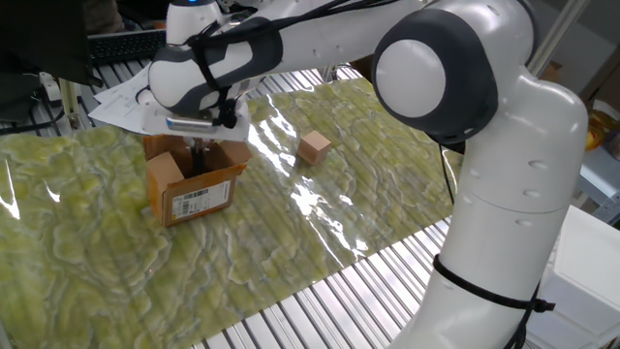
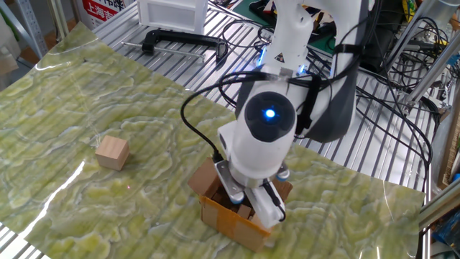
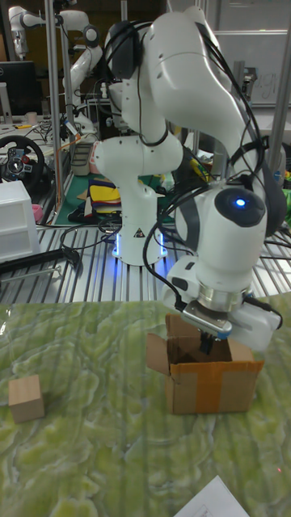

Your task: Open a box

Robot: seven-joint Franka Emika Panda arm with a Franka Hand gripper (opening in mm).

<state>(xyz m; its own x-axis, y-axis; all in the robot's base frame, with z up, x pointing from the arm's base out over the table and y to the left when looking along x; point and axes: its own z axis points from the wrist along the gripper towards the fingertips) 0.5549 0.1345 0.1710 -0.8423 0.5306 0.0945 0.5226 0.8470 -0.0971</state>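
Box: brown carton (image 1: pixel 190 180) on the green patterned mat (image 1: pixel 291 242), barcode label on one side wall. Standing upright.
Flaps: at least two are already folded outward: one side flap (image 3: pixel 157 354) hangs out in the tall view, and another (image 1: pixel 232 151) splays toward the small block. The top reads as mostly open.
Gripper: the fingers (image 1: pixel 199 151) point straight down into the mouth of the box; tips (image 3: pixel 205 342) are at or just below the rim. In the other fixed view the gripper (image 2: pixel 253 208) sits over the box's open top.
Finger state: shut. The tips are dark against the dark interior. Nothing visibly pinched.
Key relation: box lies directly beneath the hand, not off to a side. The fingers stand toward the back wall, nearer the flap away from the label side.
Judgement: any remaining flap would be pushed outward from inside, so the coming move is sideways, not downward.
Other object: small tan block (image 2: pixel 112 152), well apart from the box, not involved.
Risk: light carton may slide on the mat under a sideways push.
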